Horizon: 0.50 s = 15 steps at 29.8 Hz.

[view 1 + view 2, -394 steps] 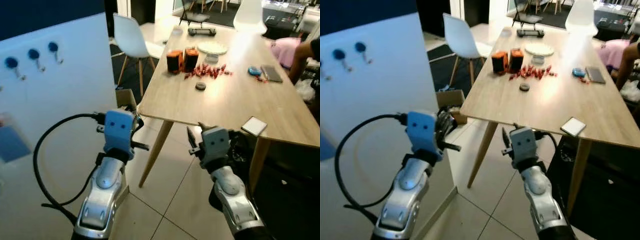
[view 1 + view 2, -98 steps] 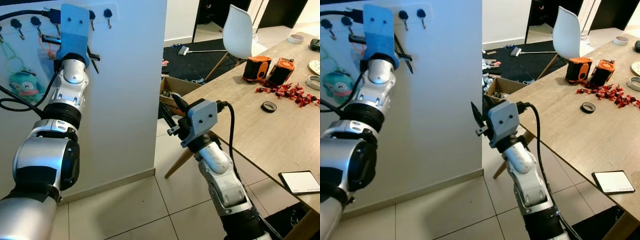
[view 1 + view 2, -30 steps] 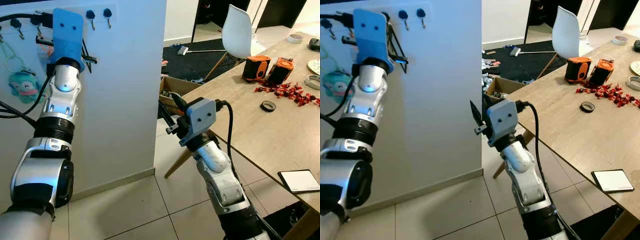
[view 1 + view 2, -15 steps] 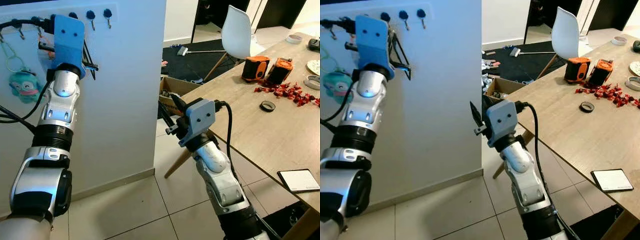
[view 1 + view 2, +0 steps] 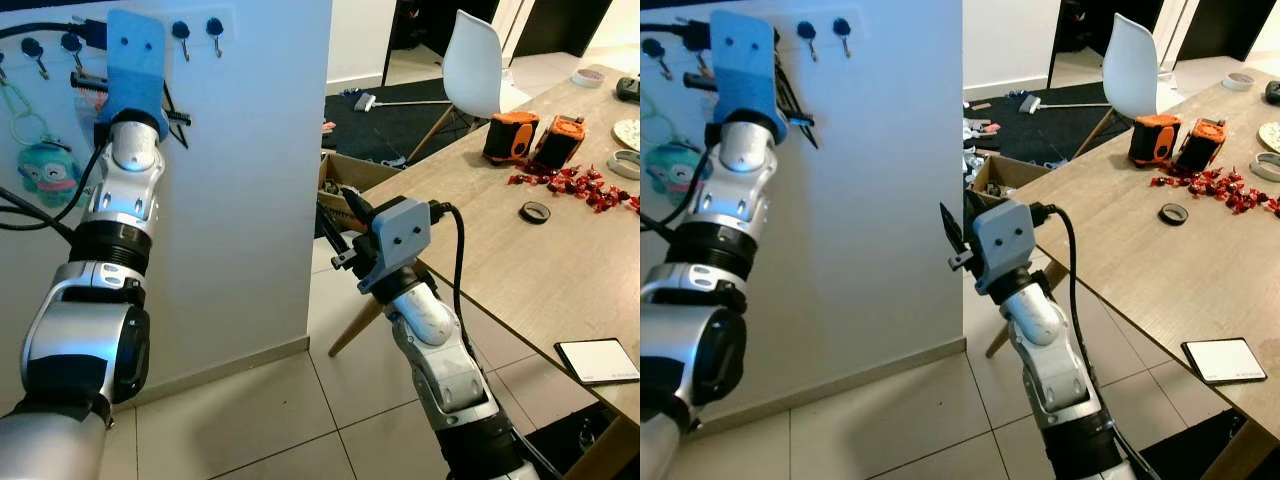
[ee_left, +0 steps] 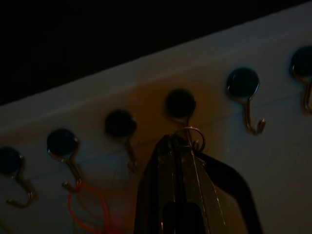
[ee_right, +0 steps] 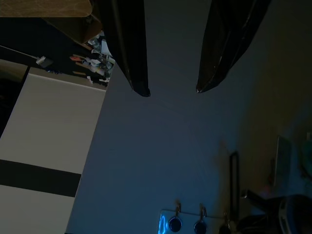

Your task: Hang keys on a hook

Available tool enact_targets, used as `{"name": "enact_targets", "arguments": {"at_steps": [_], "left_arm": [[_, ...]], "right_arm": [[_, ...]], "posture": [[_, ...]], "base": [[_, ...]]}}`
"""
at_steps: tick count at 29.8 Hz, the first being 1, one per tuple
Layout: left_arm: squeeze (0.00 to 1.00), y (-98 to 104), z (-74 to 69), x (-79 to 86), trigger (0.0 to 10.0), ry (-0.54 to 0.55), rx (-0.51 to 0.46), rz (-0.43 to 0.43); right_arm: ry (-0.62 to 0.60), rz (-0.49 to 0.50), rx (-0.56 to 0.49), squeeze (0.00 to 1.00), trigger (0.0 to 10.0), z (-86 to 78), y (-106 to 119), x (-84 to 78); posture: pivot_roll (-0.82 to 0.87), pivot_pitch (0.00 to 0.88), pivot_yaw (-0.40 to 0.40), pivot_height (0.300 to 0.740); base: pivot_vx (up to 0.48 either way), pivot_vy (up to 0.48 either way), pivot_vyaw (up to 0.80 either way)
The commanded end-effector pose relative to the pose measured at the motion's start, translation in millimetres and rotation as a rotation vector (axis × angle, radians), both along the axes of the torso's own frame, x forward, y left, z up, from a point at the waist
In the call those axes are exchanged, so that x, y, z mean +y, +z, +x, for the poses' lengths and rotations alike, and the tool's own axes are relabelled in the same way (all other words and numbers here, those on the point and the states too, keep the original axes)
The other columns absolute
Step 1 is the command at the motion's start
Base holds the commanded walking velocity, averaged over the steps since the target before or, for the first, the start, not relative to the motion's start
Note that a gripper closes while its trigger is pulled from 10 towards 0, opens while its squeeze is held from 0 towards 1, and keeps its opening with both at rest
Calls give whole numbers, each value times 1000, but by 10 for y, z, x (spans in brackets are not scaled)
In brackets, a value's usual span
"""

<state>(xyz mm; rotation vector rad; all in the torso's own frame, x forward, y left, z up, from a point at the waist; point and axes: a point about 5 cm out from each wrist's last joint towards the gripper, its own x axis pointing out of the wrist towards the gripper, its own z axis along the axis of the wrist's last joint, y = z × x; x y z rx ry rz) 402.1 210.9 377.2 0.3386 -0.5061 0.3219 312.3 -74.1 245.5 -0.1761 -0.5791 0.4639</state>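
A: Metal on metal is the worry. The left gripper [image 6: 178,146] has its fingers pinched tight on the key ring [image 6: 191,135], and the ring sits right at the tip of a hook [image 6: 181,108] on the white wall [image 5: 250,170], about touching it. I can't tell whether the ring is over the tip or only against it.

B: So if it lets go too soon?

A: I'd judge the keys would drop down the wall to the floor [image 5: 300,420]. The ring is small and the hook's opening is narrow, so a slight miss sideways could slide it off. There's also a neighbouring hook [image 6: 246,92] just beside it, and an orange loop [image 6: 87,209] hanging from another on the far side, so a wrong nudge could snag those.

B: And further along the wall?

A: A teal plush charm [image 5: 45,170] hangs near the arm's cable; a swing of the elbow might brush it.

B: How is the left arm held?

A: Raised high, forearm nearly upright, wrist up at the row of hooks, fingers pointing into the wall.

B: And the right one?

A: The right gripper [image 7: 170,90] hangs idle at mid-height between the wall and the wooden surface [image 5: 500,230], fingers spread apart and holding nothing.
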Motion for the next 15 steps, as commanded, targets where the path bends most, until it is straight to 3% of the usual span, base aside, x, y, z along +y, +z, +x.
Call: {"name": "enact_targets", "arguments": {"at_steps": [1,15], "left_arm": [[0,47,1,-34,10000,0,-16,19],[0,3,79,-169,10000,-17,15,58]], "right_arm": [[-1,-8,9,0,10000,-10,-45,5],[1,-6,3,0,10000,-12,-37,20]], "posture": [[13,208,48,740],[13,201,53,740]], "base": [[0,0,0],[0,0,0]]}}
